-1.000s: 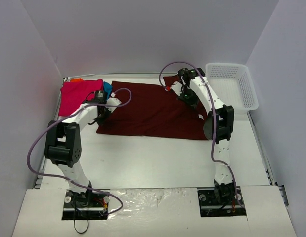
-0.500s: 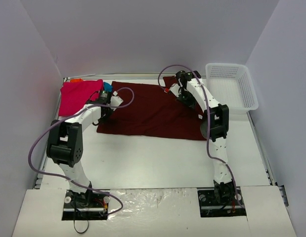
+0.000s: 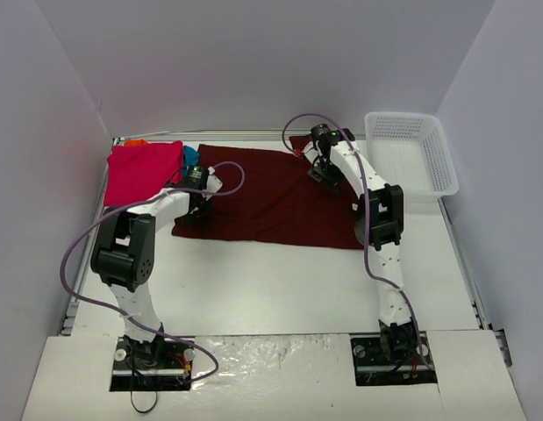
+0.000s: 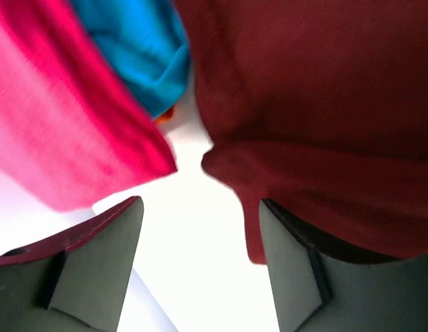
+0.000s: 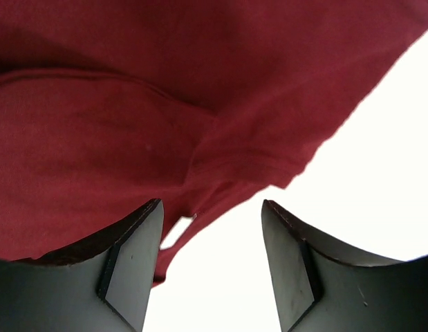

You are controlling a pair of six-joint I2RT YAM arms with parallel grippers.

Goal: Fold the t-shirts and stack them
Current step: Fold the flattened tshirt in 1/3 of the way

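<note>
1. A bright pink t-shirt (image 3: pixel 144 171) lay flat at the far left of the white table (image 3: pixel 271 281). A sliver of an orange t-shirt (image 3: pixel 136 141) showed at its far edge.
2. Just right of the pink one, a teal blue t-shirt (image 3: pixel 191 156) sat bunched between it and the maroon cloth. The left wrist view showed pink (image 4: pixel 75 138), teal (image 4: pixel 137 48) and a speck of orange (image 4: pixel 164 116) close together.
3. The left gripper (image 3: pixel 192 206) hung low at the near left corner of the maroon shirt. Its fingers (image 4: pixel 96 263) were spread. Bare table showed between them, and a maroon edge (image 4: pixel 317 104) draped by the right-hand finger.
4. The large dark maroon t-shirt (image 3: pixel 271 197) lay spread across the middle of the table, toward the far side.
5. The right gripper (image 3: pixel 322 171) hovered over the shirt's far right part, near the sleeve. Its fingers (image 5: pixel 131 270) were apart and pinched nothing, with a maroon fold (image 5: pixel 131 124) and its edge just ahead of them.
6. A white mesh basket (image 3: pixel 411 153) stood at the far right, apart from the shirts.
</note>
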